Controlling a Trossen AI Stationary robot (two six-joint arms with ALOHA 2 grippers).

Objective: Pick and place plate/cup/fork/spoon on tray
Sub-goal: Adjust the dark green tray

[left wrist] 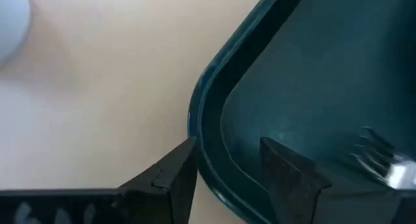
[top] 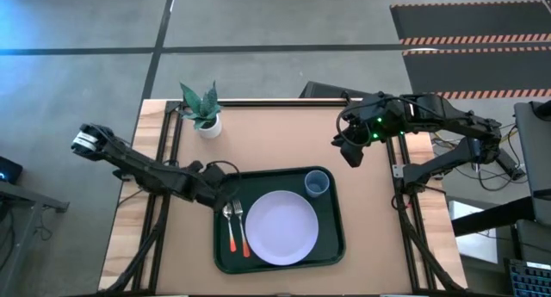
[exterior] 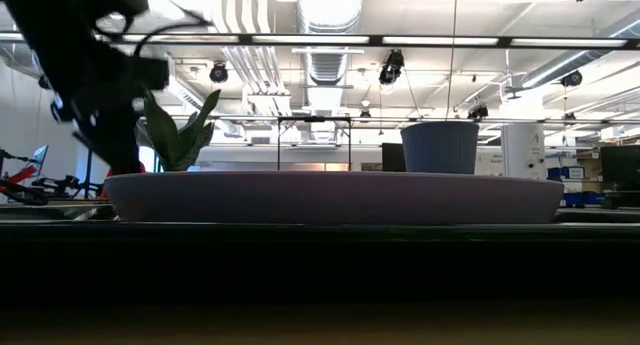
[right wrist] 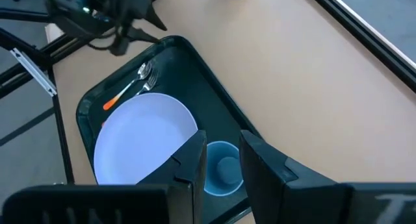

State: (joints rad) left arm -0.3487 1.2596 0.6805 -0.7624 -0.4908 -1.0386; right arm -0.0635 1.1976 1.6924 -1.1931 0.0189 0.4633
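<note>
The dark green tray (top: 331, 245) lies at the table's near middle. On it rest the lavender plate (top: 282, 226), the blue cup (top: 317, 184) upright at the far right corner, and the fork and spoon side by side (top: 235, 228) left of the plate, red-orange handles toward the near edge. My left gripper (top: 222, 194) is open at the tray's far left corner. One of its fingers is outside the rim (left wrist: 205, 120) and one inside (left wrist: 227, 156), beside the fork's tines (left wrist: 380, 156). My right gripper (top: 351, 155) is open and empty, high above the table beyond the cup (right wrist: 221, 169).
A white pot with a green plant (top: 205, 116) stands at the table's far left. The tan table has bare room beyond the tray and to its right. In the low view the plate (exterior: 330, 197) and the cup (exterior: 440, 147) stand above the tray's rim (exterior: 320, 230).
</note>
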